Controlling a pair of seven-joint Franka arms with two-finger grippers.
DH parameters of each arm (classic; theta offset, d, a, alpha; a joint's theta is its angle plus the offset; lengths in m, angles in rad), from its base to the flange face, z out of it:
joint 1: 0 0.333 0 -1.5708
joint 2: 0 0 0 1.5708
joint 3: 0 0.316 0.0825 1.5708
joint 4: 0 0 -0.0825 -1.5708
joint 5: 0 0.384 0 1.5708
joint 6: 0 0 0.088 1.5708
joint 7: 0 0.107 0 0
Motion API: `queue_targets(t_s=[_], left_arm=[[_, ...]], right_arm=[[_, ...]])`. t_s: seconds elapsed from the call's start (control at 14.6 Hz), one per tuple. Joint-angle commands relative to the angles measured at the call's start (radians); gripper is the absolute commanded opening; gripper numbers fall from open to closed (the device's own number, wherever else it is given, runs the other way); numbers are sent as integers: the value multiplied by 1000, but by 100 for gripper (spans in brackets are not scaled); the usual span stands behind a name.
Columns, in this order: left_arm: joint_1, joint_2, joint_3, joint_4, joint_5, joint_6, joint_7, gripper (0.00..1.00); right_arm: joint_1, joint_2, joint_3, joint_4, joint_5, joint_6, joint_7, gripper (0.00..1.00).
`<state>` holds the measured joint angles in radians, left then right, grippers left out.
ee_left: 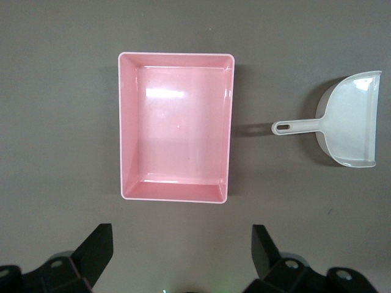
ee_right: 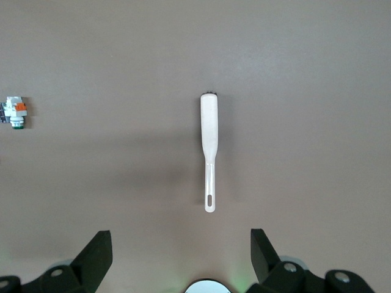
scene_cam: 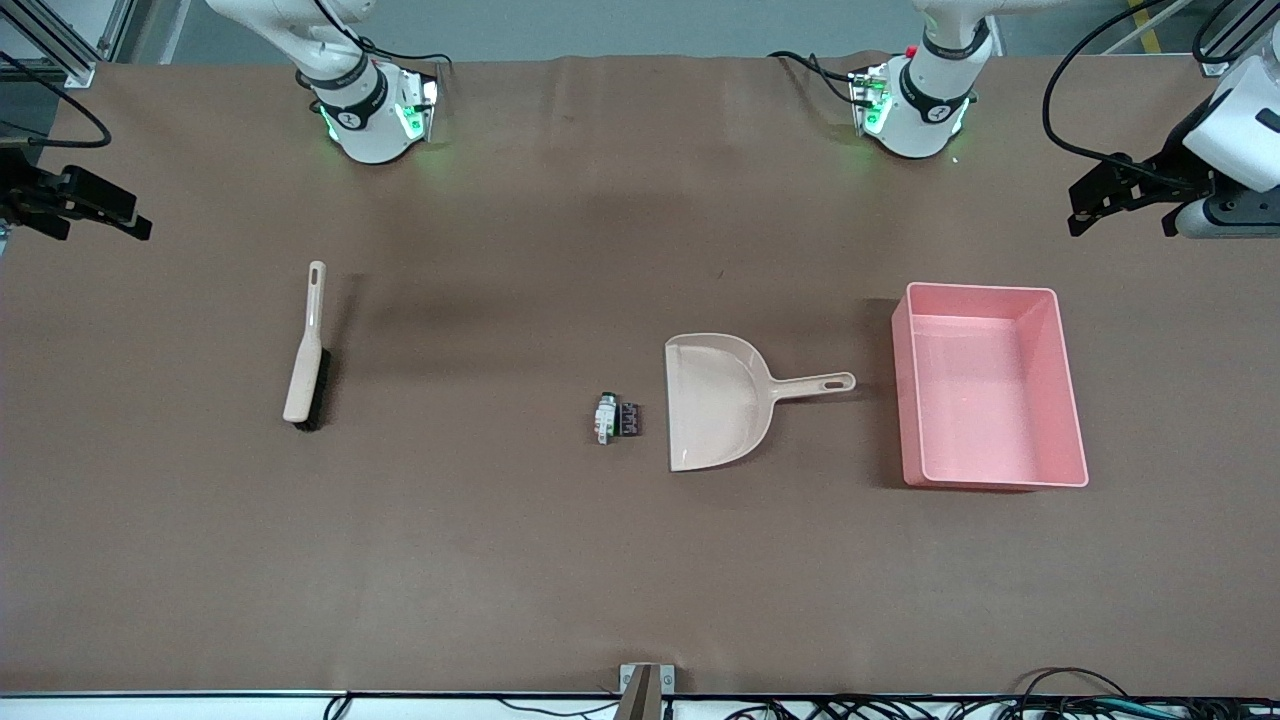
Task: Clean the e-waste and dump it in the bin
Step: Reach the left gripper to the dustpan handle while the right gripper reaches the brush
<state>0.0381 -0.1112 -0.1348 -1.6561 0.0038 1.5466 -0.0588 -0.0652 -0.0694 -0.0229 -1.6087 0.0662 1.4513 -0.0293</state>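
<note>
The e-waste lies mid-table: a white-grey bit with orange and green parts [scene_cam: 605, 418] touching a dark blackish-purple block [scene_cam: 629, 419]. The white-grey bit also shows at the edge of the right wrist view [ee_right: 15, 113]. The pink bin [scene_cam: 980, 289] stands empty toward the left arm's end and shows in the left wrist view [ee_left: 176, 55]. My left gripper [scene_cam: 1120, 215] hangs open and empty over the table near the bin [ee_left: 181, 250]. My right gripper [scene_cam: 100, 228] hangs open and empty at the right arm's end [ee_right: 181, 253].
A beige dustpan [scene_cam: 715, 400] lies between the e-waste and the bin, its handle toward the bin; it also shows in the left wrist view [ee_left: 351, 119]. A beige brush [scene_cam: 305, 360] with dark bristles lies toward the right arm's end, also in the right wrist view [ee_right: 209, 134].
</note>
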Motion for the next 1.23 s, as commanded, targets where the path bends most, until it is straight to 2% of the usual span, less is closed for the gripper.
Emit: queue_targets(t_s=[0.0,0.21,0.34,0.68,0.89,1.03,1.16], left_arm=[[-1,11,1,21,4,0,11,100],[2,21,1,38,5,1,13,100],[2,67,3,88,4,0,22,100],[-20,119,-3,81,-10,67,66,100],[-47,175,-26,81,-11,110,189,100],[-58,212,-67,81,-13,135,227,100],[-58,258,-141,81,-16,165,263,100]], right_arm=[[-8,-4,6,-2,9,-5,-11,100],[-8,-4,6,-2,9,-5,-11,100],[-7,-4,6,-4,9,-3,-11,100],[-8,-4,6,-13,7,-2,-12,100],[-10,-7,6,-107,7,79,-14,100],[-10,-10,6,-164,7,89,-14,100],[-11,-10,4,-209,4,103,-14,100]])
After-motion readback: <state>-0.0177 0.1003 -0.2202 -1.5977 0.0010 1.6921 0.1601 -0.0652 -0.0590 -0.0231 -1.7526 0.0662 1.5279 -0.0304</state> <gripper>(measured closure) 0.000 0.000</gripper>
